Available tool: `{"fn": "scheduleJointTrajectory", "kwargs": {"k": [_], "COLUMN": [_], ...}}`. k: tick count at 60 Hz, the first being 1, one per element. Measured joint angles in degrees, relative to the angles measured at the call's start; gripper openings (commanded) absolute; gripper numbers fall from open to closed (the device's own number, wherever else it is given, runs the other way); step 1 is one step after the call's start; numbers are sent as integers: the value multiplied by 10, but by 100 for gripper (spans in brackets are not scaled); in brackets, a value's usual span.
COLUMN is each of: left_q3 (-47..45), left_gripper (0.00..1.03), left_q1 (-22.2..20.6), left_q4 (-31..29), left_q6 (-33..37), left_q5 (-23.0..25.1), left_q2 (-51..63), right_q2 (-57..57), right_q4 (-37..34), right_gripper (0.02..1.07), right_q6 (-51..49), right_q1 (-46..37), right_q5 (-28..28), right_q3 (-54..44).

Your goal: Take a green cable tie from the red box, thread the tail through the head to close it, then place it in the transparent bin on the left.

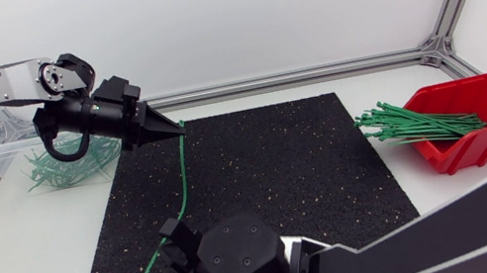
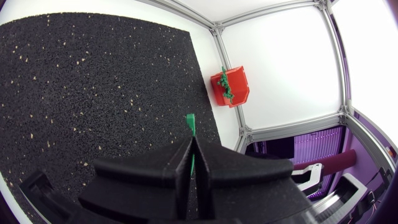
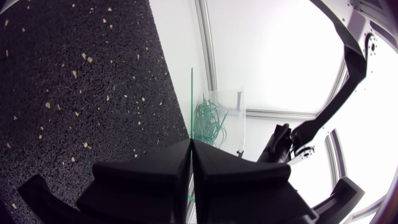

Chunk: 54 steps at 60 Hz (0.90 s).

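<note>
Right gripper [image 1: 171,242], at the mat's [image 1: 281,180] near edge, is clamped on one end of the cable tie [image 1: 183,172]; left gripper [image 1: 170,129] clamps the other by the far-left corner, and the tie is unlooped. Left wrist: fingers [image 2: 155,171] pinch it. Right wrist: likewise, bin [image 3: 225,106] ahead — I judge threading and binning remain.

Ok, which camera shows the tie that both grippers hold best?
The head view: the tie shows at full length, held by the left gripper and the right gripper. The left wrist view shows only a short end of the tie past its gripper; the right wrist view, one thin stretch of tie.
</note>
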Motion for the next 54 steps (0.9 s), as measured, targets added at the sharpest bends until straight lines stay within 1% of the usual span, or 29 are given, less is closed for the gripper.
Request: {"fn": "scheduleJointTrajectory", "kwargs": {"k": [4, 8, 11, 16, 24, 25, 30, 33, 35, 36, 38, 46, 54], "left_q3": [-9, -22, -31, -45, -60, -62, -65, -66, -66, -66, -66, -66, -67], "left_gripper": [4, 4, 4, 4, 4, 4, 4, 4, 4, 4, 4, 3, 3], "left_q1": [1, 3, 5, 7, 7, 7, 5, 4, 3, 3, 2, 0, 0], "left_q4": [2, 8, 17, 30, 38, 41, 43, 45, 45, 45, 45, 47, 47], "left_q6": [8, 10, 10, 12, 12, 12, 12, 12, 12, 12, 12, 12, 12], "left_q5": [0, 0, 0, 0, 0, 0, 0, 0, 0, 0, 0, -5, -8], "left_q2": [-3, -10, -15, -26, -37, -38, -38, -38, -38, -38, -38, -38, -38], "right_q2": [-9, -20, -24, -25, -24, -24, -20, -16, -13, -12, -9, 9, 18], "right_q4": [-12, -49, -64, -67, -64, -64, -64, -64, -64, -64, -64, -57, -46], "right_gripper": [7, 7, 7, 7, 9, 11, 32, 36, 40, 45, 48, 59, 62], "right_q6": [30, 67, 91, 121, 137, 137, 136, 136, 134, 133, 130, 104, 61], "right_q1": [-5, -10, -13, -17, -16, -16, -10, -6, -4, -2, 0, 7, 9], "right_q5": [0, 0, 0, -2, -2, -2, 0, 2, 3, 4, 9, 18, 20], "right_q3": [0, 1, 1, 1, -8, -11, -26, -33, -36, -37, -38, -38, -39]}}
